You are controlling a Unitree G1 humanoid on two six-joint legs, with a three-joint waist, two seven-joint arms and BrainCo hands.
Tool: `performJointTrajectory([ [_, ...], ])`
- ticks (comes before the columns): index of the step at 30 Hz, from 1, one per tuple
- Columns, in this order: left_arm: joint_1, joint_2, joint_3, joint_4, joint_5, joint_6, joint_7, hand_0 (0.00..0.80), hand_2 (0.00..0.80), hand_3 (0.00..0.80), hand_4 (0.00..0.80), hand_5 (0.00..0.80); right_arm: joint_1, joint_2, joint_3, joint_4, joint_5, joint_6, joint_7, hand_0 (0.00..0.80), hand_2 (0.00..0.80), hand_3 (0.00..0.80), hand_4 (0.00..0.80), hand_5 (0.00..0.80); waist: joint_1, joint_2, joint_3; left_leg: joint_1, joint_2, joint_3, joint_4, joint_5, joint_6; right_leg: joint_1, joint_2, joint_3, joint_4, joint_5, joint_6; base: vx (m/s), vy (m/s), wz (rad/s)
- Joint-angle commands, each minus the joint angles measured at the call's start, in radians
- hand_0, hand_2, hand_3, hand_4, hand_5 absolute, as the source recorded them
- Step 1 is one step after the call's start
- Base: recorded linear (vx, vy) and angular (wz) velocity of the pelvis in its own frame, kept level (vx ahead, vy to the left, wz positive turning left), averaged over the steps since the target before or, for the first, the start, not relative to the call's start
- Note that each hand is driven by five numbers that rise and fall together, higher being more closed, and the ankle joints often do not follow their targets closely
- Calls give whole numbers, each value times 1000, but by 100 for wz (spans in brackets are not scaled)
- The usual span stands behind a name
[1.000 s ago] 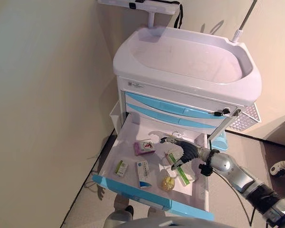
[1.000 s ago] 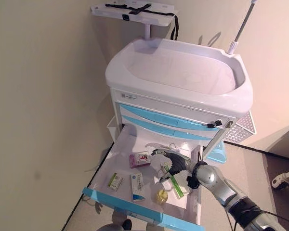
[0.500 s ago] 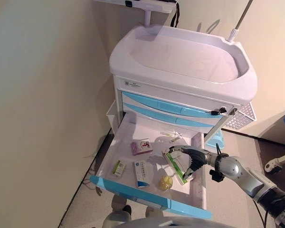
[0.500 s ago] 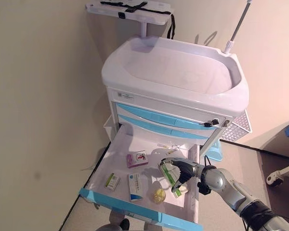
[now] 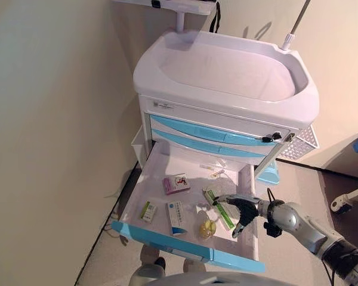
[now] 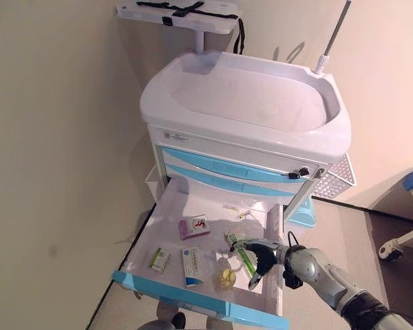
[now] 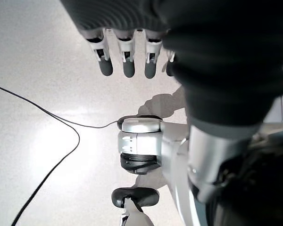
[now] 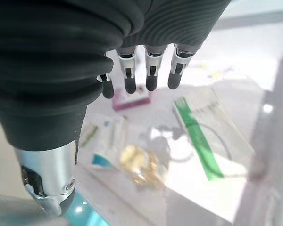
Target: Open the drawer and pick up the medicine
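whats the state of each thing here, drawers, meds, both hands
bottom drawer: pulled open
upper drawers: closed
green-striped packet: lying flat, not gripped
pink box: lying flat
right hand: open, over the packet
left hand: open, empty, above the floor

Reaching in from the lower right: silver-grey right arm, dark-covered right hand (image 5: 244, 209) with fingers (image 8: 152, 70) loosely extended, holding nothing. Hanging downward, left hand (image 7: 132, 42), fingers straight and empty.

Your two head views look steeply down on the cart (image 5: 227, 83) and its open drawer (image 6: 199, 237), sharing nearly everything. Your right wrist view hangs close over that drawer; your left wrist view faces the floor (image 7: 42, 94).
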Motion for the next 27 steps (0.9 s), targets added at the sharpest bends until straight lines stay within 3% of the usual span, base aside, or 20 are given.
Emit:
performJointTrajectory([
  [1, -12, 0, -39, -12, 61, -14, 5, 0, 0, 0, 0, 0, -35, 12, 49, -10, -88, -31, -80, 0, 0, 0, 0, 0, 14, 11, -23, -29, 2, 19, 20, -44, -12, -114, -2, -6, 78, 42, 26, 0, 0, 0],
  [27, -37, -19, -75, -33, 55, -7, 55, 0, 0, 0, 0, 0, -19, 158, -5, 83, -192, 14, -240, 0, 0, 0, 0, 0, -2, 27, 9, -33, 0, 22, 16, -45, -5, -127, -4, 7, 84, 42, 27, 0, 0, 0],
])
